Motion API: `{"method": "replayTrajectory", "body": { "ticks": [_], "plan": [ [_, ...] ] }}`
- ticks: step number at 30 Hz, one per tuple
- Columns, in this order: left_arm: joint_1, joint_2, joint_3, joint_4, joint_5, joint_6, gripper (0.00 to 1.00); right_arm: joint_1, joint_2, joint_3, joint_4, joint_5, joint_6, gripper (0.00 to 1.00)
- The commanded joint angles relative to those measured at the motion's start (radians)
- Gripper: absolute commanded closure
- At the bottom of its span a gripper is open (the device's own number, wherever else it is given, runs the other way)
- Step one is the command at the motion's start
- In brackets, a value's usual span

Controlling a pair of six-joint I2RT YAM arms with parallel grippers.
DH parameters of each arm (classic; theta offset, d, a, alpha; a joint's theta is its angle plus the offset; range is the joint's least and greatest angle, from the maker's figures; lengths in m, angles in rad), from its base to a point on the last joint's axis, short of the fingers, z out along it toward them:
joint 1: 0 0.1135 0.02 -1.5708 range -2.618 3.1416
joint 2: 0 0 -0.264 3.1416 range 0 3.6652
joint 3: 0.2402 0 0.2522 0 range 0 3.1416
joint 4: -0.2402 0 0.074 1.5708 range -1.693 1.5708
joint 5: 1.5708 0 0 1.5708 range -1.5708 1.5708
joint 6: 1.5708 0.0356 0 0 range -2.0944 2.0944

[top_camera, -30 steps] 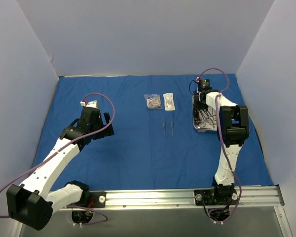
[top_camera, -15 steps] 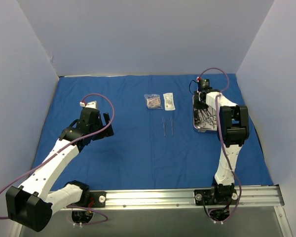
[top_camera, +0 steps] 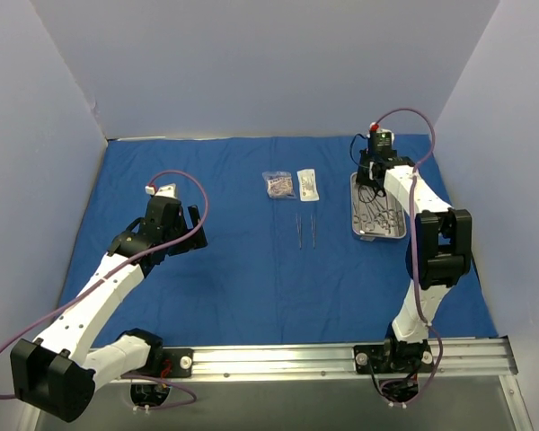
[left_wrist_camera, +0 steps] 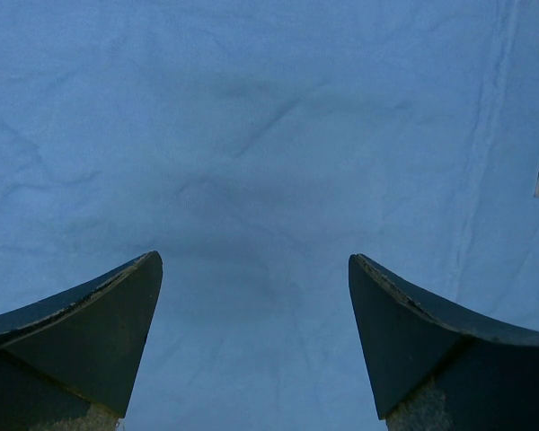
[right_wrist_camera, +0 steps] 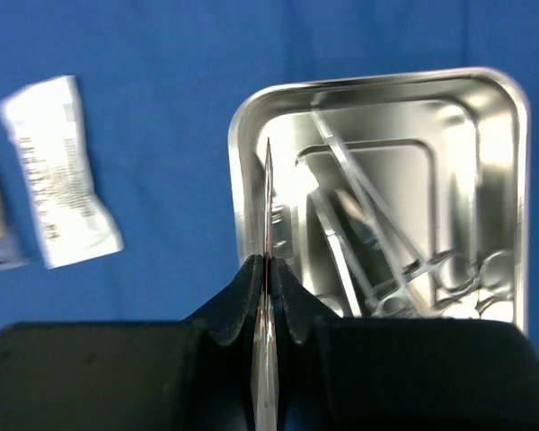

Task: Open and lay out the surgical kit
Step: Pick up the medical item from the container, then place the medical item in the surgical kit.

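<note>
Both jaws of the left gripper [left_wrist_camera: 251,260] stand wide apart, empty, over the left side of the royal-blue cloth wrap [top_camera: 234,269]; farther back (by the right edge) the right gripper [right_wrist_camera: 268,269] pinches a thin steel instrument [right_wrist_camera: 268,184] above the rectangular steel tray [right_wrist_camera: 377,81].

- One blue cloth wrap [top_camera: 251,278], filling the middle of the frame.
- One steel tray [top_camera: 354,212], right of centre.
- One clear packet and one white pouch, [top_camera: 307,183], upper centre.
- Two tweezers [top_camera: 298,230], [top_camera: 312,230], centre.
- Several ring-handled instruments [right_wrist_camera: 436,274] in the tray, overlapping; exact number unclear.
- One thin steel instrument [right_wrist_camera: 268,193], lower middle of the right wrist view.
</note>
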Motion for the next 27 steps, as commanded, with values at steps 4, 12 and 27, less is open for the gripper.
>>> {"method": "replayTrajectory", "body": {
  "ticks": [4, 12, 27],
  "plan": [
    [0.007, 0.002, -0.001, 0.032, -0.004, -0.006, 0.06, 0.199, -0.135, -0.083, 0.006, -0.001, 0.198, 1.0],
    [0.007, 0.009, -0.002, 0.041, 0.003, -0.011, 0.06, 0.479, -0.149, -0.19, 0.084, 0.106, 0.375, 1.0],
    [0.007, 0.009, -0.005, 0.038, 0.012, -0.003, 0.06, 0.598, 0.014, -0.177, 0.139, 0.192, 0.405, 1.0]
  ]
}}
